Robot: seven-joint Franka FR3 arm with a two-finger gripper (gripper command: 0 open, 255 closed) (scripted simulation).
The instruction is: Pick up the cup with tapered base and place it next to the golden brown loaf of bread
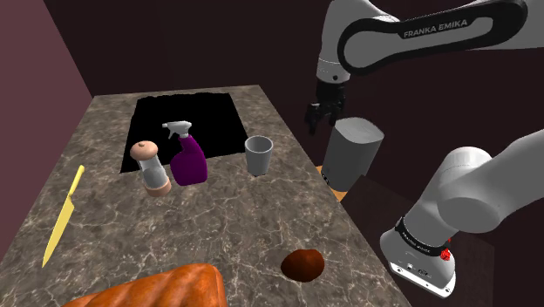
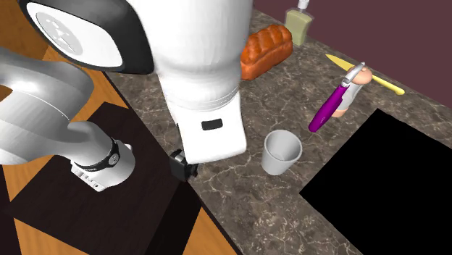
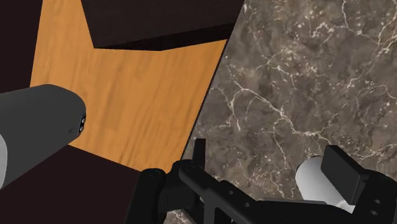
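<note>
One hand (image 1: 315,122) above countertop (image 1: 228,212) edge

A white arm (image 1: 418,35) arches high, its wrist pointing straight down. The black end effector (image 1: 316,120) hangs above the tabletop's (image 1: 235,218) edge nearest the robot, fingers (image 3: 343,170) spread apart.

marble counter (image 1: 244,218) | maroon wall (image 1: 52,52) | wooden floor (image 3: 140,95) | black area (image 1: 218,122)

Home kitchen, dark marbled stone counter (image 1: 235,218) running along maroon walls (image 1: 44,52), bread loaf (image 1: 166,289), yellow knife (image 1: 65,214), grinder (image 1: 153,167) and purple spray bottle (image 1: 187,159) sitting on it, wooden floor (image 3: 140,95) showing beside the counter's edge.
</note>
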